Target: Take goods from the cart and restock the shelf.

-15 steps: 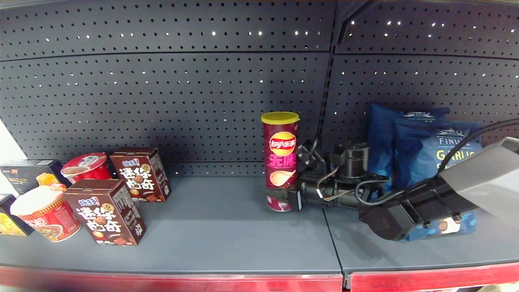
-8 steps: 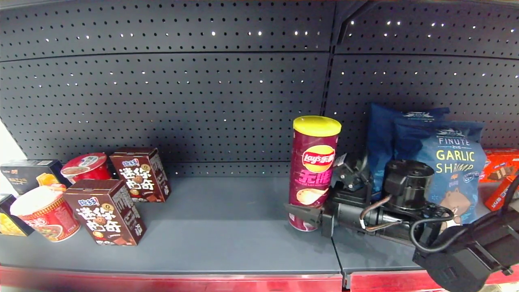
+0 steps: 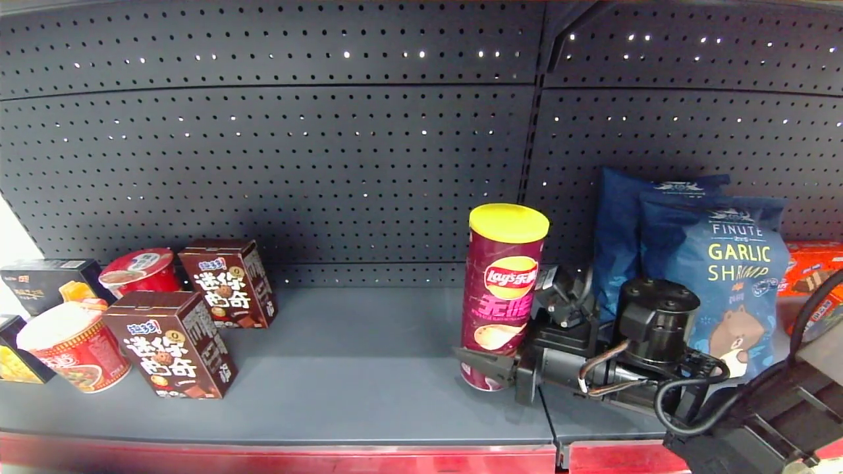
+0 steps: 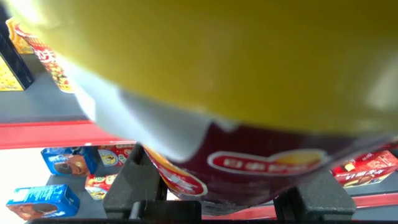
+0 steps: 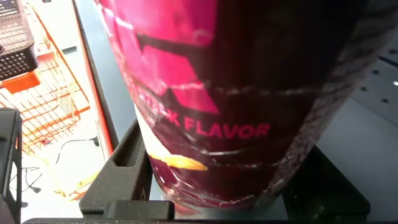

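Right gripper (image 3: 489, 368) was clamped across the chip can (image 3: 504, 296) low on its body, just above the base. Fingers (image 3: 484, 362) were set level, one in front of the can and one behind; the right wrist view showed both pressed to the can's sides. Can stood near upright, yellow lid up and label to the aisle, over the front part of the shelf (image 3: 362, 368) deck. Whether its base touched the deck or hung just clear I could not tell. The spot was the bare stretch between the brown boxes (image 3: 174, 342), well off to the left, and the blue snack bags (image 3: 714, 263), just beside on the right, so the can would face out without crowding either. Low hold judged sensible for setting the base down flat, though it left the tall top free to tip; release should wait until the base sits square. Left gripper (image 4: 221, 202) was closed on a second can (image 4: 267, 168), its yellow lid close to that camera, held out before the shelf front, likely kept ready as the next item. Orange cart (image 5: 43, 106) stood on the floor below the shelf edge. Cup noodles (image 3: 76, 349) sat at the far left.
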